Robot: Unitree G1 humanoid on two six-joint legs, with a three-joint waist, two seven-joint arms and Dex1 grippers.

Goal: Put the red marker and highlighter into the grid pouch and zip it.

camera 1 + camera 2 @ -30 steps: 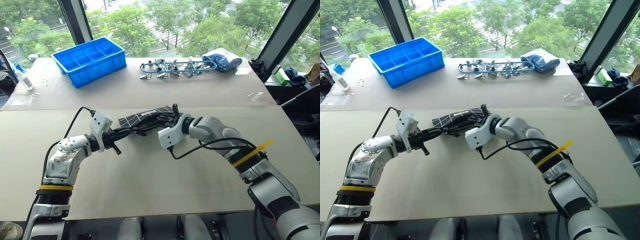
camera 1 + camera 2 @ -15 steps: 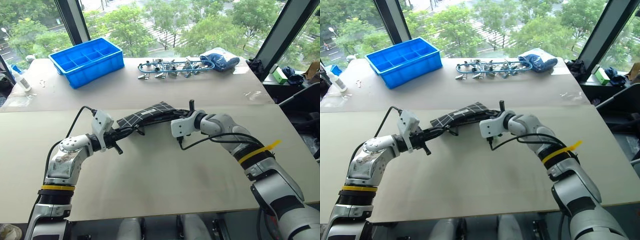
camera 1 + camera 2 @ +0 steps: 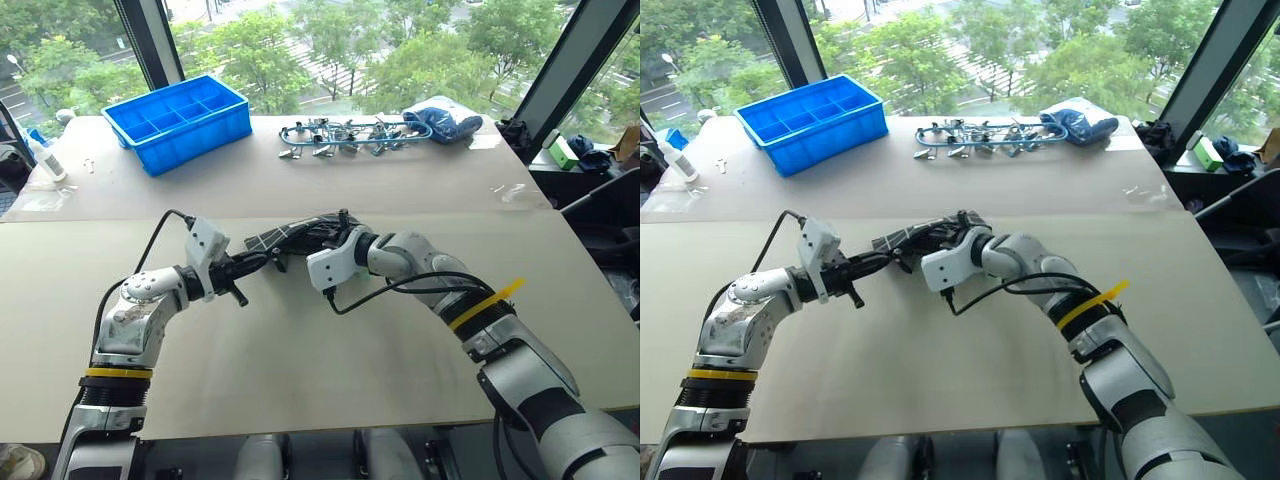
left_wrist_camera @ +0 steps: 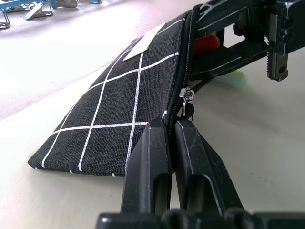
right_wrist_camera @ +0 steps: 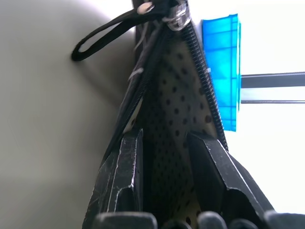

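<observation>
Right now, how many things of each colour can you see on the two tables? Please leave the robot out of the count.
Black with white grid: 1, the pouch
Blue: 3, the tray, the clips pile, the cloth bundle
Red: 1, the marker at the pouch mouth
Light green: 1, the highlighter beside the pouch
White: 1, the bottle
Total: 7

I see the grid pouch black with white grid lines, cream dotted lining inside; a blue bin on the beige desk.
</observation>
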